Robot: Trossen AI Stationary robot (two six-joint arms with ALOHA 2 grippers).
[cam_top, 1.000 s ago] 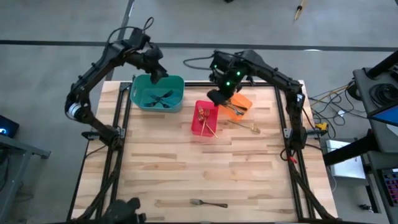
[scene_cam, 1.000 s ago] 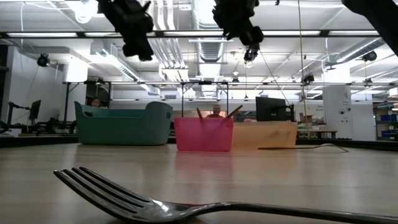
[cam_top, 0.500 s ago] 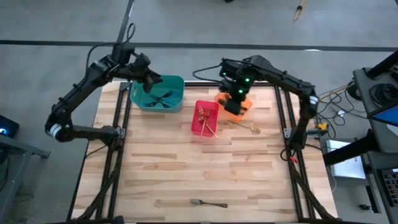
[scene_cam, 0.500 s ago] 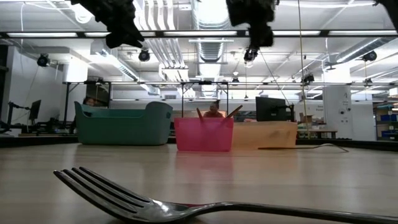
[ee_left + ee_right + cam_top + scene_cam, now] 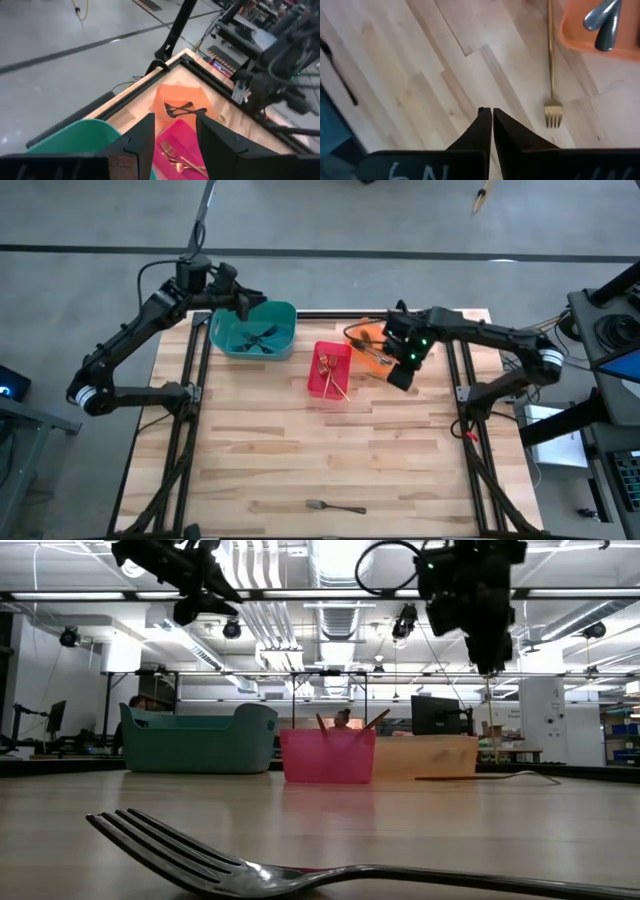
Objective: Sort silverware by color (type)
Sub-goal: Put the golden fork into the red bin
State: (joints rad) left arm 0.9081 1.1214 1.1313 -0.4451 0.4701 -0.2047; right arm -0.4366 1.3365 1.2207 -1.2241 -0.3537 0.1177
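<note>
A gold fork (image 5: 550, 60) lies flat on the wood table just beside the orange bin (image 5: 372, 340), and my right gripper (image 5: 491, 112) hangs shut above the table next to it, touching nothing. The orange bin holds dark-handled forks (image 5: 182, 108), the pink bin (image 5: 330, 368) gold forks (image 5: 177, 159), and the teal bin (image 5: 255, 330) dark forks. A silver fork (image 5: 335, 506) lies alone near the table's near edge. My left gripper (image 5: 175, 130) is open and empty, up over the teal bin's far left corner.
The three bins stand in a row along the table's far side. The middle of the wood table (image 5: 320, 445) is bare planks. Black frame rails (image 5: 190, 380) run along the left and right edges.
My right gripper has come down from above the orange bin toward the table's right and near side, and now hangs beside the gold fork. My left gripper has barely moved from its place over the teal bin's far left corner, but has tipped up nearer to level.
</note>
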